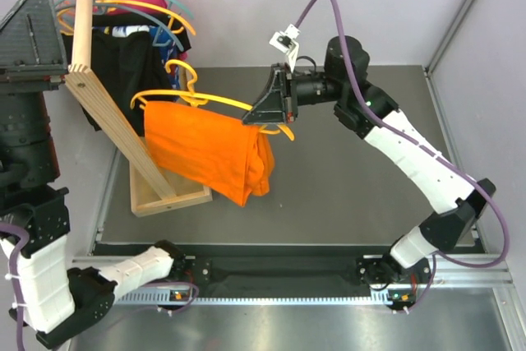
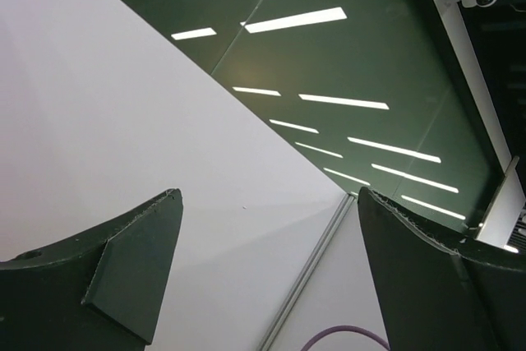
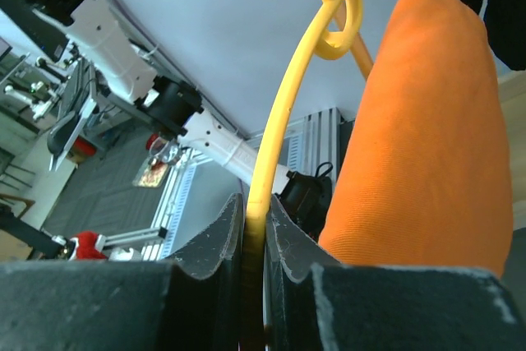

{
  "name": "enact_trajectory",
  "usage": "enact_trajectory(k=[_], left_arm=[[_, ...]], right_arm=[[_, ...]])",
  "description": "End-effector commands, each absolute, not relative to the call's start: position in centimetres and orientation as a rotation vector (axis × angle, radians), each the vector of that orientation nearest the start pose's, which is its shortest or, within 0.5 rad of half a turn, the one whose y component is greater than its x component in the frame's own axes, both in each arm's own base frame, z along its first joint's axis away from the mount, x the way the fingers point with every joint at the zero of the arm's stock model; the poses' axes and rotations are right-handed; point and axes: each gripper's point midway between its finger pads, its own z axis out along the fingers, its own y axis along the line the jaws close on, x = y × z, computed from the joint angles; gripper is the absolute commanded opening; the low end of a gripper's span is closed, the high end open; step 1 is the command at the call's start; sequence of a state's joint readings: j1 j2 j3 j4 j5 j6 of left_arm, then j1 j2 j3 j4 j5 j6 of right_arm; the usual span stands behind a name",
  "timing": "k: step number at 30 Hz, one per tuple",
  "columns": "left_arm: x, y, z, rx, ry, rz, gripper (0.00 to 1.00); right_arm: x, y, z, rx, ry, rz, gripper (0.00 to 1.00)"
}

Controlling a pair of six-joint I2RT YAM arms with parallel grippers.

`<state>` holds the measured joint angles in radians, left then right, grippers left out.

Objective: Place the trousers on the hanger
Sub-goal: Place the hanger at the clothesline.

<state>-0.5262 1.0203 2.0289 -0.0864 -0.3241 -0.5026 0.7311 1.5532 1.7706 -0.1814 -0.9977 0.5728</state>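
Trousers (image 1: 205, 150) draped over hanger (image 1: 218, 101), folded, hanging well above desk (image 1: 345, 195) beside wooden rack (image 1: 107, 113) | R jaws clamped on hanger's right arm end, prob. holding it level to stop cloth sliding off | L jaws spread wide, nothing held, aimed at ceiling, moving close beside rack top | task looks near done

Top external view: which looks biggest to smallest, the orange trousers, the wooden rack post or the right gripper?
1. trousers.
2. wooden rack post; the post is longer, the trousers broader, and the post may stand nearer the camera.
3. right gripper, clearly smallest.
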Motion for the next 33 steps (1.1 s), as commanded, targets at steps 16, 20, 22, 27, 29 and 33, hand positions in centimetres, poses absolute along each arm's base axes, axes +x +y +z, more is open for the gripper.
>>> enact_trajectory(k=[16,20,22,27,29,33], left_arm=[[16.2,-4.7,75.1,-0.322,0.71,-0.833,0.91],[16.7,-3.5,74.3,-0.349,0.753,-0.735,0.9],[16.9,-2.9,73.8,-0.367,0.769,-0.695,0.9],[17.4,-2.7,72.5,-0.388,0.81,-0.673,0.9],[17.7,-3.1,72.4,-0.378,0.817,-0.67,0.9],[18.2,-3.5,72.3,-0.379,0.828,-0.68,0.89]], right_arm=[[17.1,39.1,55.2,-1.19,0.974,1.731,0.0],[18.7,41.1,57.1,-1.178,0.88,1.709,0.0],[20.0,42.4,56.9,-1.146,0.87,1.744,0.0],[21.3,44.3,58.4,-1.099,0.809,1.774,0.0],[21.3,44.5,58.9,-1.082,0.791,1.773,0.0],[21.7,45.8,58.0,-1.07,0.797,1.785,0.0]])
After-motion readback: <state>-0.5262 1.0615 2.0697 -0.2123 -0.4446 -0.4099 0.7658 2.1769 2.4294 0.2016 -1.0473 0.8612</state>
